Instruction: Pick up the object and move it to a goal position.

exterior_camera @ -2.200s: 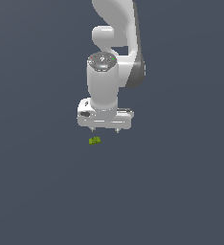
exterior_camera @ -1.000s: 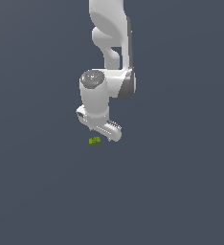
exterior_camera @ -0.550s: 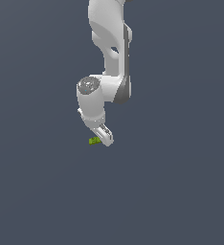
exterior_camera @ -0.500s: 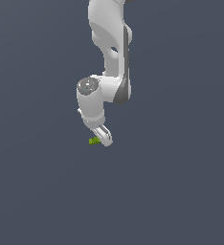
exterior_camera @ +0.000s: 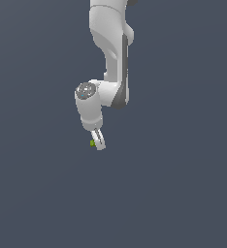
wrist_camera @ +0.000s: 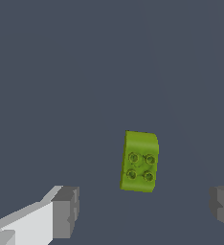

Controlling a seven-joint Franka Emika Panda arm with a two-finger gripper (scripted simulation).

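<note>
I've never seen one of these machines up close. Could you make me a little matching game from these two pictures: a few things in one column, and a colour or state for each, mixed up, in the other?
Things:
1. small rectangular studded block
2. two-fingered robot gripper
3. grey rubbery finger pads
4. flat floor surface

Descriptions:
A. dark slate blue, plain
B. lime green, four round studs on its upper face
C. open, fingers wide apart on either side of the block
D. grey, not touching the block

Pairs: 1-B, 2-C, 3-D, 4-A
</note>
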